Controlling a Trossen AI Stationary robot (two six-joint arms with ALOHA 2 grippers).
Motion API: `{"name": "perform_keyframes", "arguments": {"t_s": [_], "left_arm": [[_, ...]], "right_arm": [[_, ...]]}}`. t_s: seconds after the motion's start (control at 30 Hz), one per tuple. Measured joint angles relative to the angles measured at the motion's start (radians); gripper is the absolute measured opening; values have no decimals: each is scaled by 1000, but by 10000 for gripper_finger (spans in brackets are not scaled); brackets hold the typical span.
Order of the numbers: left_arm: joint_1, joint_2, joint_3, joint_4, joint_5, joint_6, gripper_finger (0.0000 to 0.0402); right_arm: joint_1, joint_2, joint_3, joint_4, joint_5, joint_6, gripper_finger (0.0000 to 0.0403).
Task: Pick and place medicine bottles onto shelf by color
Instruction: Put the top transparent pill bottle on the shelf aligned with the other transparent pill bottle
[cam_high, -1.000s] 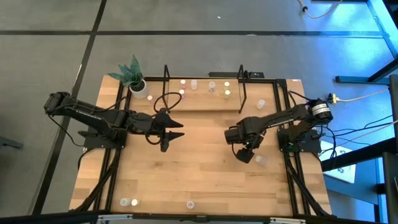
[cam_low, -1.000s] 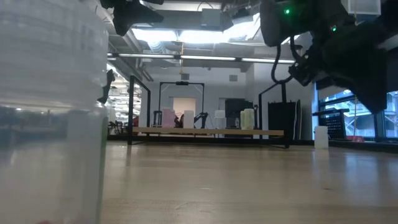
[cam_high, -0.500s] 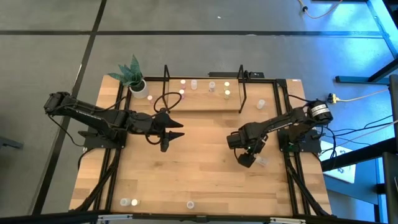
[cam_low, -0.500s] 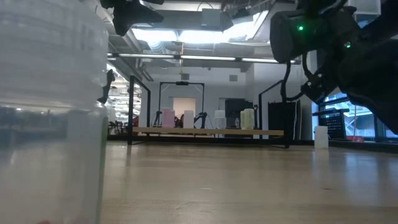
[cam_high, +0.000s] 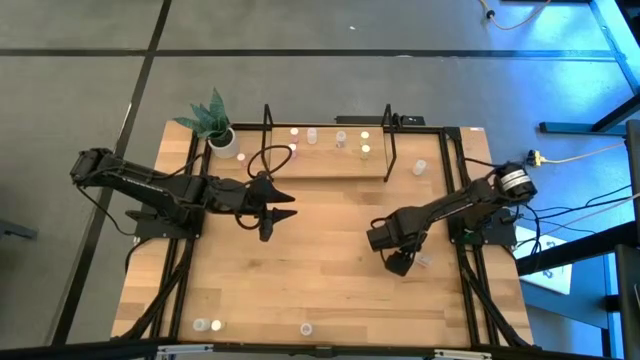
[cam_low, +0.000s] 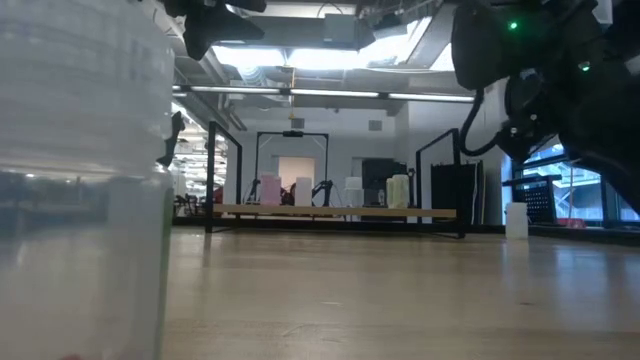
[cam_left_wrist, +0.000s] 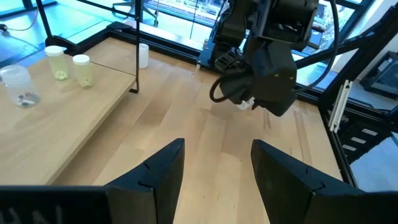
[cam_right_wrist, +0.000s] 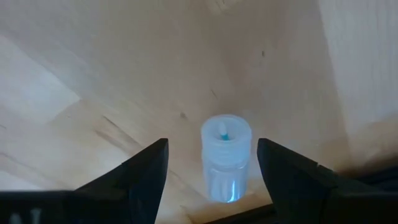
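A small whitish medicine bottle (cam_right_wrist: 225, 157) stands upright on the table near its right edge (cam_high: 421, 260). My right gripper (cam_high: 402, 264) hangs over it, pointing steeply down. It is open, with one finger on either side of the bottle, clear of it. My left gripper (cam_high: 288, 207) hovers open and holds nothing, left of the table's middle, in front of the shelf (cam_high: 325, 163). Several bottles (cam_high: 340, 138) stand on the shelf's light-wood board at the far edge.
A white pot with a green plant (cam_high: 222, 138) stands at the shelf's left end. One bottle (cam_high: 420, 167) stands right of the shelf. Three bottles (cam_high: 207, 325) (cam_high: 305, 328) stand along the near edge; one looms large in the low view (cam_low: 80, 180).
My right gripper has moved toward the table's near edge and down, closing in on the bottle by the right edge. Its fingers stay equally wide apart. The bottle has not moved.
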Motion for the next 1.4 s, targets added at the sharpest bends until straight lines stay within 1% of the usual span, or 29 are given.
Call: {"name": "perform_keyframes", "arguments": {"t_s": [0.23, 0.53, 0.87, 1.0, 1.3, 1.4], "left_arm": [[0, 0, 0, 0, 0, 0, 180], [0, 0, 0, 0, 0, 1, 180], [0, 0, 0, 0, 0, 1, 180], [0, 0, 0, 0, 0, 1, 180], [0, 0, 0, 0, 0, 1, 180], [0, 0, 0, 0, 0, 1, 180]], "right_arm": [[23, 56, 0, -5, 8, 0, 248], [23, 114, 0, -6, 24, -5, 248], [23, 122, 0, -4, 23, -6, 246], [23, 122, 0, -4, 20, -5, 227], [23, 122, 0, -4, -4, -2, 154], [23, 122, 0, -4, -8, 1, 139]]}}
